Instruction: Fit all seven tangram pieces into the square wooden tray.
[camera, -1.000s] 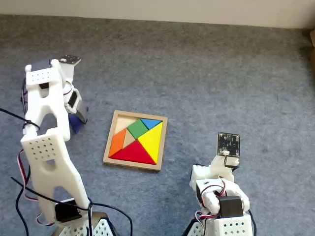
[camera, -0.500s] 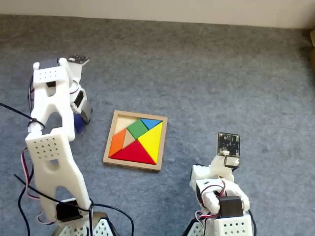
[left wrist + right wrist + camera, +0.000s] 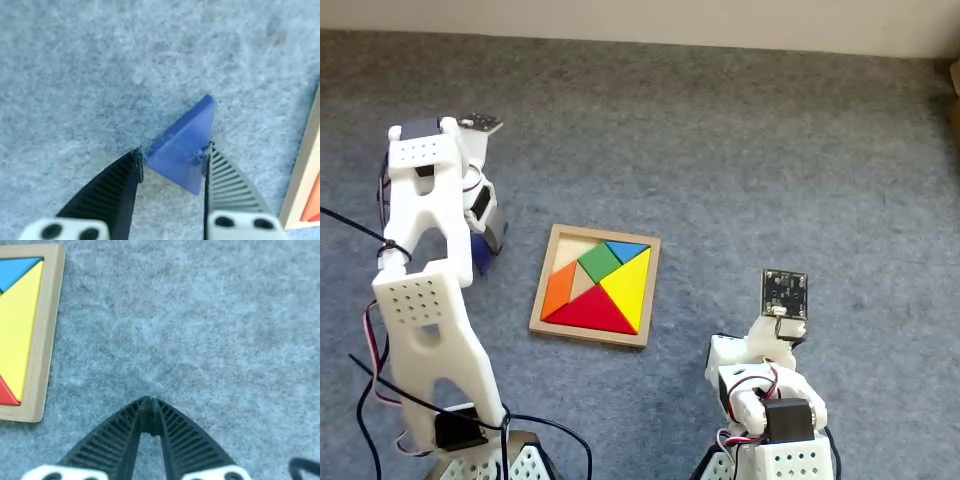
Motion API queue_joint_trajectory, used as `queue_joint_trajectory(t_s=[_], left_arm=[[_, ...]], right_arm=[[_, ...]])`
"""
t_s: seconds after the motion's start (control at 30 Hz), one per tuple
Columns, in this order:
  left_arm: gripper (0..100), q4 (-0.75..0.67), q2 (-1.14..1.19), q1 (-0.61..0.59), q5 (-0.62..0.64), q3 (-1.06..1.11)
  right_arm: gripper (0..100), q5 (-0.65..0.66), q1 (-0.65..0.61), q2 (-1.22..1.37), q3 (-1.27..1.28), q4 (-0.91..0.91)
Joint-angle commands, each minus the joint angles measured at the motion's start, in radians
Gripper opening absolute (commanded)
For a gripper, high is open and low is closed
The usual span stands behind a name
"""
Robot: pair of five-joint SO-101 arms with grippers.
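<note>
One piece outside: the blue triangle (image 3: 182, 142) is over the grey carpet (image 3: 770, 150), just beside the tray's left rim.
Left gripper (image 3: 173, 150): pinching the blue triangle, one finger at a corner and the other on the edge across from it, with a free corner pointing away from the wrist.
Right gripper (image 3: 149, 407): fingers pressed together on nothing, low over the carpet on the tray's other side.
Tray (image 3: 538, 292): holds the orange piece (image 3: 558, 288), green piece (image 3: 600, 262), light blue piece (image 3: 625, 249), yellow piece (image 3: 630, 285) and red piece (image 3: 590, 312), all lying flat. A small pale piece (image 3: 581, 287) sits in the middle, and bare wood shows in the far left corner (image 3: 570, 248).
Step in hand: most likely taking hold of the blue triangle for that bare corner — the last fit.
Doing it well: keep the squeeze firm, because a hold on a corner could let the piece slip or swivel. Raise it clear of the wooden rim before crossing. Turn the wrist until its edges line up with the corner and the neighbouring pieces. Lower it level, and let go only once it is seated, so the others are not nudged.
Hard to make out: whether the triangle is already off the carpet or resting on it. From above, the left arm (image 3: 420, 250) covers most of the piece. The exact outline of the bare corner is unclear — as is whether the pale patch is a piece or tray floor.
</note>
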Motion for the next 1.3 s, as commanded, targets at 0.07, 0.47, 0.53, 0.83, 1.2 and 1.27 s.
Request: queue_joint_trajectory(t_s=[0.07,0.47,0.53,0.83,1.2,1.27], left_arm=[[12,0.012,-0.035,0.033,-0.006,-0.030],[19,0.009,0.054,0.038,-0.006,-0.036],[20,0.011,0.056,0.051,-0.005,-0.036],[20,0.011,0.058,0.073,-0.005,-0.036],[29,0.008,0.054,0.053,0.037,-0.036],[23,0.005,0.058,0.058,0.034,-0.036]], right_arm=[[0.4,0.009,0.002,-0.016,0.128,0.005],[0.4,0.009,0.002,-0.016,0.128,0.005],[0.4,0.009,0.002,-0.016,0.128,0.005],[0.4,0.009,0.002,-0.016,0.128,0.005],[0.4,0.009,0.002,-0.015,0.128,0.005],[0.4,0.009,0.002,-0.015,0.128,0.005]])
